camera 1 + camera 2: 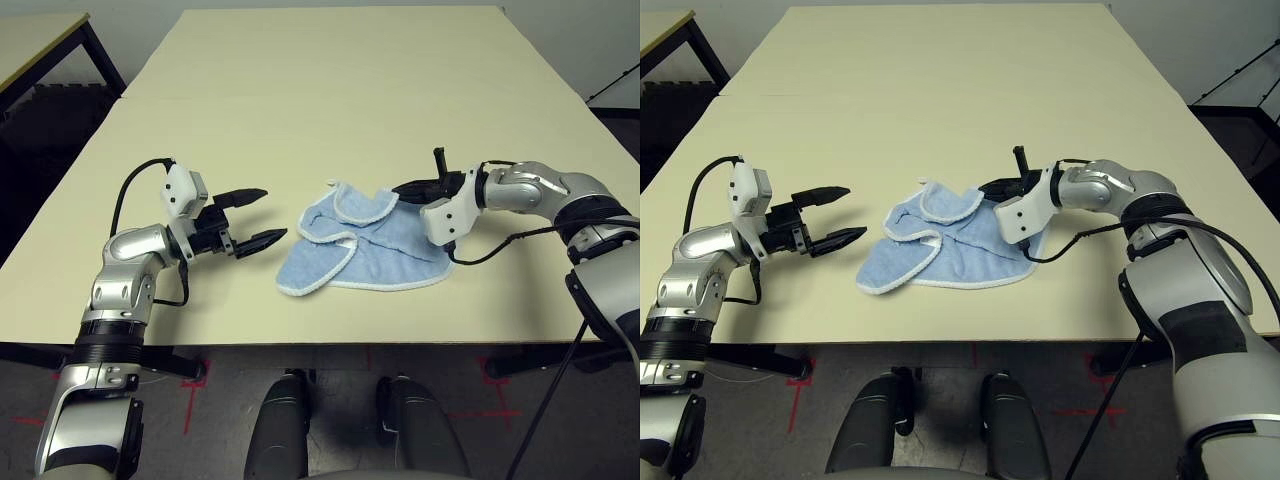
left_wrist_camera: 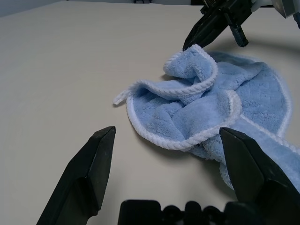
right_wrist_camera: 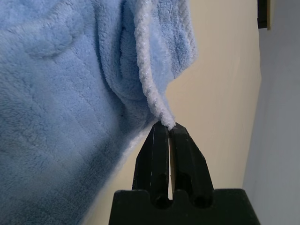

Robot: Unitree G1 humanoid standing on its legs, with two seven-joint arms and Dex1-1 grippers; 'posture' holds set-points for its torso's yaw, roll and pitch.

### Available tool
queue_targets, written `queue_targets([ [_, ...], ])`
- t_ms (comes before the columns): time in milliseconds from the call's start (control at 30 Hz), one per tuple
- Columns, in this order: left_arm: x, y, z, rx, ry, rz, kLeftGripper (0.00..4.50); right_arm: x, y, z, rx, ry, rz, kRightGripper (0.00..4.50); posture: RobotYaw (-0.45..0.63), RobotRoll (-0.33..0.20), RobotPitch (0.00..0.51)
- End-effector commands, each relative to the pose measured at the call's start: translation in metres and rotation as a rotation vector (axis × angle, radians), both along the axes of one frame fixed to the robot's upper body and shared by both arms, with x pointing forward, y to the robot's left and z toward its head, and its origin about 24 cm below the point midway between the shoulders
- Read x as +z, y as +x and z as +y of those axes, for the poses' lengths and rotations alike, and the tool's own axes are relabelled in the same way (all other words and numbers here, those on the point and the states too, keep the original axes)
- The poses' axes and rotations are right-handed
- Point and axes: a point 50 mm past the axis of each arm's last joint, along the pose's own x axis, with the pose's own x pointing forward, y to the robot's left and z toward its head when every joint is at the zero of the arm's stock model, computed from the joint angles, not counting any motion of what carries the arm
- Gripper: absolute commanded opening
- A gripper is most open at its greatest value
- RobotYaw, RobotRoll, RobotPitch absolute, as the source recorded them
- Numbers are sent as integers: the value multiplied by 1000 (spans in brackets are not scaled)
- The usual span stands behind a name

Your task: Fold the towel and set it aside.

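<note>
a rumpled light-blue towel (image 1: 365, 250) is lying mid-table, not yet folded. the right gripper (image 3: 168, 132) is pinching its edge; the left gripper (image 1: 252, 218) is waiting beside it, fingers apart.

No text, label, brand or number can be read anywhere on the table (image 1: 330, 90), the towel (image 1: 385, 255) or the robot's arms.
</note>
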Motion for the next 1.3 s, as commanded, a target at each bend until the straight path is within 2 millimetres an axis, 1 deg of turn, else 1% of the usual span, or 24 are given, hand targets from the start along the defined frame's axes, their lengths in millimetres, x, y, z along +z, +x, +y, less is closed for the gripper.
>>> queue_targets([
  [33, -6, 0, -1, -7, 13, 20, 4500, 12, 6, -9, -93, 106, -13, 103, 67, 0, 133],
  [100, -6, 0, -2, -6, 12, 22, 4500, 22, 11, -13, -174, 255, 20, 103, 67, 0, 133],
  [167, -8, 0, -2, 4, -1, 26, 4500, 32, 18, -20, -266, 511, 118, 103, 60, 0, 133],
  [233, -9, 1, -3, 27, -18, 26, 4500, 35, 19, -23, -279, 676, 214, 103, 56, 0, 132],
  [300, -10, 3, -4, 49, -24, 22, 4500, 36, 20, -24, -266, 787, 282, 103, 52, 0, 132],
  [400, -10, 6, -9, 63, -37, 20, 4500, 37, 20, -24, -247, 894, 331, 103, 50, 0, 131],
  [500, -8, 10, -15, 64, -57, 22, 4500, 41, 21, -22, -233, 952, 327, 103, 47, 0, 130],
  [567, -8, 12, -18, 64, -59, 24, 4500, 47, 22, -20, -219, 973, 303, 103, 39, 0, 129],
  [800, -15, 24, -30, 85, -72, 50, 4500, 93, 26, 5, -159, 992, 93, 103, 30, 0, 128],
  [933, -19, 30, -38, 109, -88, 65, 4500, 113, 27, 15, -156, 1060, -13, 103, 32, 0, 129],
  [1000, -22, 32, -43, 123, -106, 82, 4500, 125, 25, 21, -125, 1119, -79, 103, 31, 0, 130],
  [1100, -25, 32, -46, 124, -110, 92, 4500, 137, 22, 28, -94, 1175, -128, 103, 27, 0, 131],
  [1200, -28, 32, -50, 115, -106, 103, 4500, 151, 20, 36, -45, 1236, -136, 103, 21, 0, 131],
  [1300, -29, 33, -52, 111, -108, 108, 4500, 172, 14, 40, 20, 1299, -164, 103, 18, 0, 131],
])
